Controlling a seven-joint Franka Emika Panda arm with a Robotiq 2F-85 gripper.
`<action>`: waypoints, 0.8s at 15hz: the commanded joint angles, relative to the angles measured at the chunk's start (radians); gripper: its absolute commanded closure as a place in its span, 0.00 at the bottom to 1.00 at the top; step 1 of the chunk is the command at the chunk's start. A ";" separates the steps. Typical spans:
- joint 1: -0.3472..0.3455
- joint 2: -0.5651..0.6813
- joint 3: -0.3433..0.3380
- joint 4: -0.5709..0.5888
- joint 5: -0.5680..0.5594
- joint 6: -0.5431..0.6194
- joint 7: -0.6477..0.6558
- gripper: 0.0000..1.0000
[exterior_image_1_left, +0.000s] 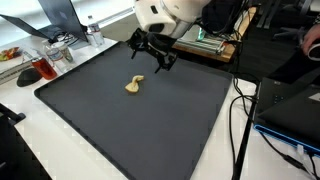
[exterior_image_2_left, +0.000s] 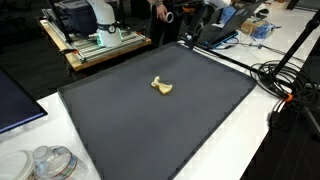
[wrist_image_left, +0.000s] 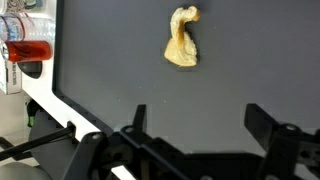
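Note:
A small tan, lumpy object (exterior_image_1_left: 134, 85) lies alone near the middle of the dark grey mat (exterior_image_1_left: 90, 110); it also shows in an exterior view (exterior_image_2_left: 162, 87) and in the wrist view (wrist_image_left: 182, 38). My gripper (exterior_image_1_left: 153, 57) hangs above the mat's far edge, behind the tan object and apart from it. In the wrist view the gripper (wrist_image_left: 198, 118) is open, its two black fingers spread wide with only bare mat between them. Nothing is held.
The mat (exterior_image_2_left: 120, 120) rests on a white table (exterior_image_1_left: 40, 150). A red can (exterior_image_1_left: 46, 68) and clutter stand off one corner. A wooden-framed machine (exterior_image_2_left: 95, 40) and cables (exterior_image_2_left: 285, 85) sit beyond the mat's edges. A laptop (exterior_image_1_left: 290, 110) lies beside it.

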 joint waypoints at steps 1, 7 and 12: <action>0.037 0.082 -0.044 0.054 0.013 -0.025 -0.016 0.00; 0.044 0.119 -0.076 0.022 0.014 0.004 -0.012 0.00; 0.044 0.130 -0.081 0.026 0.015 0.005 -0.015 0.00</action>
